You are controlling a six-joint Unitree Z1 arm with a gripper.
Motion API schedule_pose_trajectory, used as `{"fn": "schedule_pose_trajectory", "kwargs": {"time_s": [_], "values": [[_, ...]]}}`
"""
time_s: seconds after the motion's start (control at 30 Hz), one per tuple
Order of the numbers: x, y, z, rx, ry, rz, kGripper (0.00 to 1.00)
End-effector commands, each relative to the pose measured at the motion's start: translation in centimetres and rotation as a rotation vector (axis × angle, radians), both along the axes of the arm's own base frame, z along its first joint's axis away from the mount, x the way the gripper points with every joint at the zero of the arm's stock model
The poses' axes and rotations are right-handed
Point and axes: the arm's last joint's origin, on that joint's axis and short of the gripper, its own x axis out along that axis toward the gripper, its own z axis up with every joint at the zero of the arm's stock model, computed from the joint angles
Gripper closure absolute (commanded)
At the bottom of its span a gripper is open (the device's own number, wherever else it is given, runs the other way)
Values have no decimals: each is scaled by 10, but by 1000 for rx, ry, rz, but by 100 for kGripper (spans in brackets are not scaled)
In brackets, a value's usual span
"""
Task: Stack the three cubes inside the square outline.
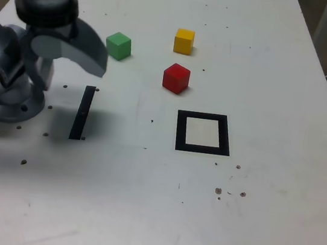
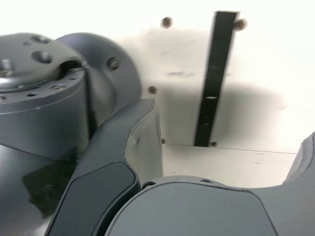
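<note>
Nearest you in the exterior view lies bare white surface [image 1: 138,216], speckled with small holes and marks. Next comes the square outline [image 1: 203,133], its pale centre empty, so you have nothing stacked yet. At the same depth, toward the exterior view's left, a thin black strip [image 1: 82,113] lies beside the arm's base [image 1: 6,91]. Your pincer [image 1: 82,50] hangs folded above that strip, well apart from every block; the wrist view shows it spread wide with nothing between the jaws [image 2: 221,147], likely a resting pose before the first reach. Beyond the outline sits the red cube [image 1: 176,78], nearest the target and probably your easiest first pick. Farther back stand the green cube [image 1: 119,45] and the yellow cube [image 1: 184,41], all three apart.
</note>
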Motion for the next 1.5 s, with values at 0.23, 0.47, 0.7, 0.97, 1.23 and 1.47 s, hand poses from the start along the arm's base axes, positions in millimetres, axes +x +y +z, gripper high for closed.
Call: {"fn": "schedule_pose_trajectory", "kwargs": {"time_s": [0.23,0.47,0.7,0.97,1.23,1.47], "values": [[58,-1,24,100,0,-135,0],[108,5,28,122,23,-276,1],[138,24,35,192,44,-428,3],[172,40,10,210,180,-555,3],[195,54,-19,173,259,-565,3],[199,63,-28,171,284,-548,3]]}}
